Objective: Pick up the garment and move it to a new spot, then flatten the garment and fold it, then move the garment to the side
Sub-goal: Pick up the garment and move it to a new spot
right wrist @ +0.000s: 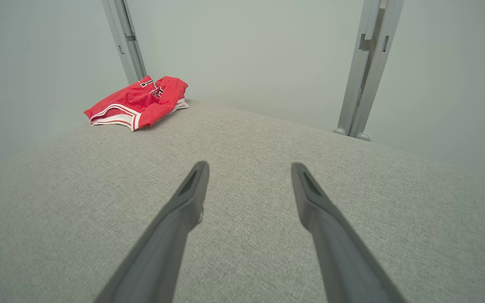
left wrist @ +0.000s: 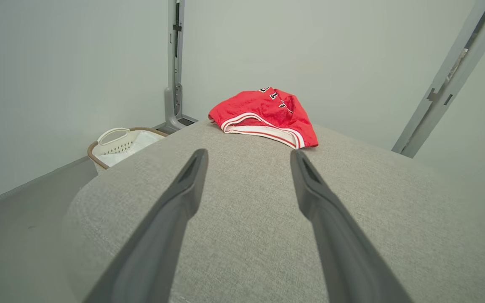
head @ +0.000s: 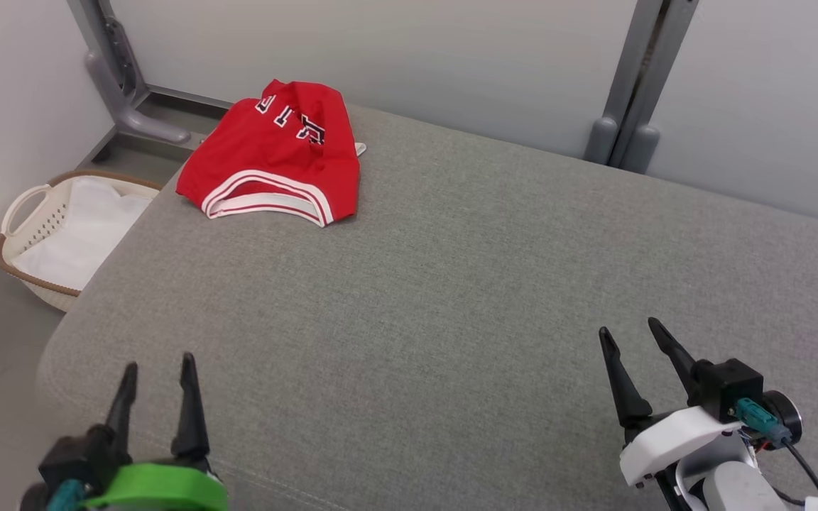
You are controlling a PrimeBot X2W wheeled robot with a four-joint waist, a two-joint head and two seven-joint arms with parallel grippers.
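Note:
The garment [head: 277, 152] is a red sports top with white and red trim and dark lettering, lying bunched at the far left corner of the grey padded surface [head: 451, 284]. It also shows far ahead as the garment [left wrist: 265, 115] in the left wrist view and the garment [right wrist: 135, 103] at the upper left of the right wrist view. My left gripper [head: 158, 365] hovers open over the near left edge, far from the garment. My right gripper [head: 629, 330] hovers open at the near right. Nothing sits between the fingers of either one [left wrist: 249, 155] [right wrist: 249, 166].
A white laundry basket [head: 61, 234] with white cloth in it stands on the floor left of the surface, also seen as the basket [left wrist: 118, 145]. Grey frame posts [head: 629, 85] and pale panels close off the far side. The padded surface drops away at its rounded left edge.

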